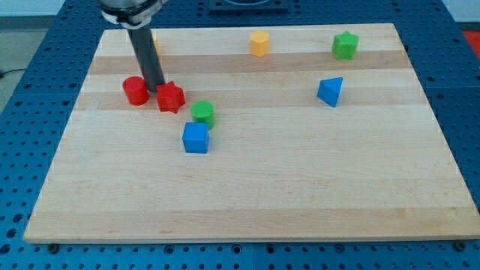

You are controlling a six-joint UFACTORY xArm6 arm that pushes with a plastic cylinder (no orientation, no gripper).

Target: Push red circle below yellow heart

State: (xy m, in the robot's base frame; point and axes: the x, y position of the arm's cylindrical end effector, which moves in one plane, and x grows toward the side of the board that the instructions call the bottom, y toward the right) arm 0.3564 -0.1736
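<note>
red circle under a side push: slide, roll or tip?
The red circle looks squat and stands on a flat end, so it probably slides, not tips. Round sides may let it slip off my tip, beside the red star.

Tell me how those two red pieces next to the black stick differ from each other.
Shape: the red circle is a round, smooth-sided cylinder, while the red star has pointed arms.
Place: the red circle lies to the view's left of my tip, the red star to its right and slightly nearer the view's bottom.
Neighbours: the red star sits close to the green circle; the red circle has no block beyond it.
Both are the same red and similar in size.
</note>
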